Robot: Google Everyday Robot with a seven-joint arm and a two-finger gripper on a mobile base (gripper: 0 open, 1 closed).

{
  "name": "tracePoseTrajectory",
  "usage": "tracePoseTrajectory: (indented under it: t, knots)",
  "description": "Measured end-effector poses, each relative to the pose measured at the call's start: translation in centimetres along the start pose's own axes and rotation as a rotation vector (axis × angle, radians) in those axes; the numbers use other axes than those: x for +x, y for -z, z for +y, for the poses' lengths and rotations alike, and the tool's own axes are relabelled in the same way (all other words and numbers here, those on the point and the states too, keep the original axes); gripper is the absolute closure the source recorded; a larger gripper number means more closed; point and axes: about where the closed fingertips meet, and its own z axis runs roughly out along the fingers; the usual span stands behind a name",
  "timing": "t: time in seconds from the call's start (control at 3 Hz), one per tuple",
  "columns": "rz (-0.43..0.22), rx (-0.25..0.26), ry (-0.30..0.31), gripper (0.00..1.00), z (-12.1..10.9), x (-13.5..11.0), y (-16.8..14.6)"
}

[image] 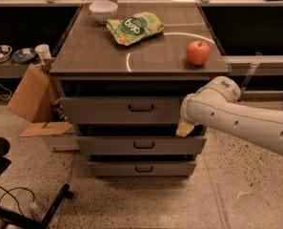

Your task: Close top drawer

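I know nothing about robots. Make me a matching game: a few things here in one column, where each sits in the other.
Things: 1 round white bowl; 2 green crinkly snack bag; 3 red apple; 4 robot's end effector.
Places: A at the right end of the grey metal top drawer front; B grey cabinet top, near its front right corner; C cabinet top, back left; D cabinet top, middle, toward the back.
Pairs: 1-C, 2-D, 3-B, 4-A.

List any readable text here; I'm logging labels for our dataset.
On the green bag: a white logo, too blurred to read.
On the top drawer: none.
On the tool, by the top drawer's right end: none.
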Motion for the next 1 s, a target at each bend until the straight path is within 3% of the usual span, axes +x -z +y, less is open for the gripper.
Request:
tracePoseTrajectory:
  t: [0.33, 0.67, 1.0]
  knots:
    - [0.000, 0.000, 0.000, 0.40, 0.2, 0.0, 0.2]
    - [0.064, -0.033, 0.031, 0.63, 1.4, 1.4, 3.6]
    - [0.186, -0.088, 0.142, 0.87, 3.8, 3.0, 11.9]
